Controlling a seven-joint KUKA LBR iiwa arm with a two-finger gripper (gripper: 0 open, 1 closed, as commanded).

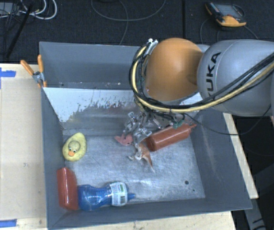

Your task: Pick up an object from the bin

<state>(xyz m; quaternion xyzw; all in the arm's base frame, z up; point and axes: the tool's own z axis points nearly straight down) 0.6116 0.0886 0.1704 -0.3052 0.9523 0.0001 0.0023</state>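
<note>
Brown toy animal, a small legged figure, lies on its side at the centre of the bin, just below the pincer. It is probably light, stiff plastic; its thin legs would likely slip, so the body is the better place to hold. A small pink piece lies just to its left, and a red-brown sausage-shaped cylinder just to its upper right. The pincer hangs low under the arm's orange cover, close to all three. Whether it is spread or pressed together I cannot tell, nor whether it touches anything. A yellow duck, a red cylinder and a blue bottle lie at the lower left.
</note>
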